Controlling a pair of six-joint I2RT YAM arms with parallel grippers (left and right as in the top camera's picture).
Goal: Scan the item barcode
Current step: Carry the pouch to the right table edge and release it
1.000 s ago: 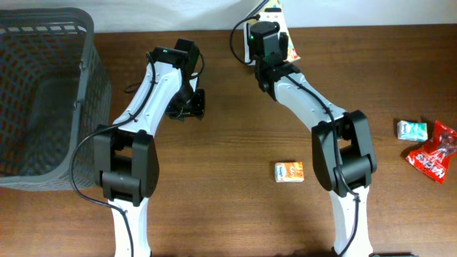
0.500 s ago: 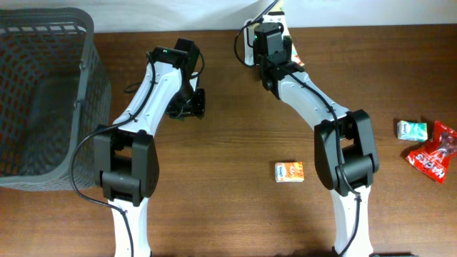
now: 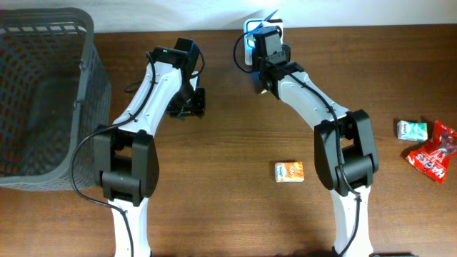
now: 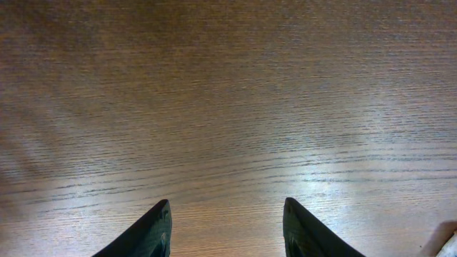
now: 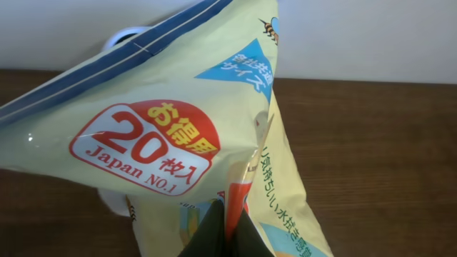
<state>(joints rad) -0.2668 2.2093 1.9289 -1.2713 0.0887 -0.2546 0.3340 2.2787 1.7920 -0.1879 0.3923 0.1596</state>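
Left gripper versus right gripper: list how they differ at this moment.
1. The left gripper stands open with nothing between its fingers; the right gripper is shut, pinching the yellow bag.
2. The left gripper faces only the bare wooden table; the right gripper holds its bag near the white wall at the table's far edge.
Both have dark fingers.

Right arm (image 3: pixel 307 100) has drawn back from the far edge of the table (image 3: pixel 228 143) — its wrist now sits lower in the overhead view and is turned slightly. The pack of wiping sheets pinched in the right gripper (image 5: pixel 227 227) went with it. The pale strip that stuck out beside the wrist is now mostly hidden beneath it. The white device (image 3: pixel 248 32) at the edge now shows a blue glow — not there before.
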